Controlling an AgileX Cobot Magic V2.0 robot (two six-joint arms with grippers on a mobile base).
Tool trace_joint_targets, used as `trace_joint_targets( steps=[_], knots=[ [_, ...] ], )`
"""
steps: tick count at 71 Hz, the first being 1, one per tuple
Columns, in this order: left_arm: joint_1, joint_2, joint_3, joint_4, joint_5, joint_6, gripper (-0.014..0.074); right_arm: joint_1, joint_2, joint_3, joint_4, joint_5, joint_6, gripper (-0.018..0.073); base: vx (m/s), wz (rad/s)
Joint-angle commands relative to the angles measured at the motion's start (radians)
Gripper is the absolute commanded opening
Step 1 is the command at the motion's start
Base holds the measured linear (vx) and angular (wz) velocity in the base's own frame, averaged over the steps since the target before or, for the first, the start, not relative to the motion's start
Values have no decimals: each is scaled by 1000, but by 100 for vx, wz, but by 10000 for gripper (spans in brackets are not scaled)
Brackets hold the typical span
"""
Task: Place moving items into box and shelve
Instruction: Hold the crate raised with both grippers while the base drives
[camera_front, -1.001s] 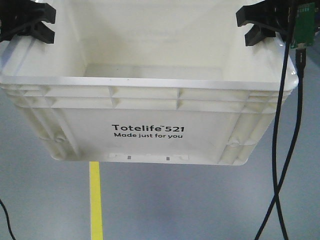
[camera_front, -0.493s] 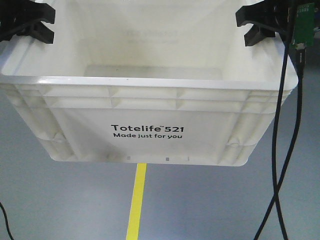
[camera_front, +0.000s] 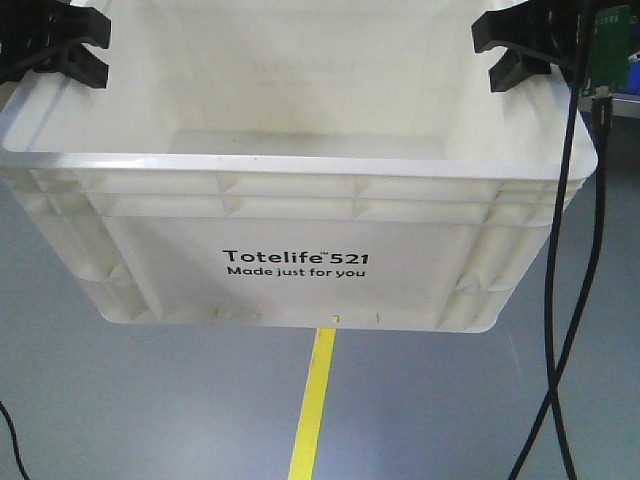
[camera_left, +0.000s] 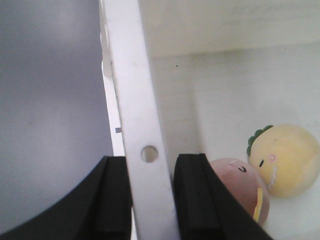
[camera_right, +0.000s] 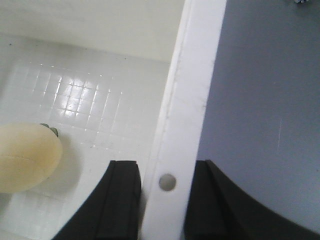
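Note:
The box, a large white crate printed "Totelife 521", hangs above the grey floor, held by both grippers. My left gripper is shut on its left rim, one black finger outside the wall and one inside. My right gripper is shut the same way on the right rim, the jaws straddling the wall. Two moving items lie on the box floor: a pinkish-brown plush touching a yellow plush with a face and green leaf. The yellow plush also shows in the right wrist view.
A yellow tape line runs along the grey floor under the box. Black cables hang down on the right from a green circuit board. A bit of something blue shows at the far right edge.
The yellow floor line has slid from left to right beneath the box, and a blue object has come into view at right. The box and both grippers keep their places in the view.

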Motion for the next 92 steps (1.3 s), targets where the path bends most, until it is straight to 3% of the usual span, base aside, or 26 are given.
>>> trace_joint_targets(
  steps=[1, 92],
  knots=[
    [-8, -51, -44, -59, -119, 17, -17, 1, -50, -41, 32, -116, -40, -12, 44, 9],
    [-8, -51, -44, -59, -119, 17, -17, 1, -50, -41, 38, -113, -40, -12, 51, 3]
  ],
)
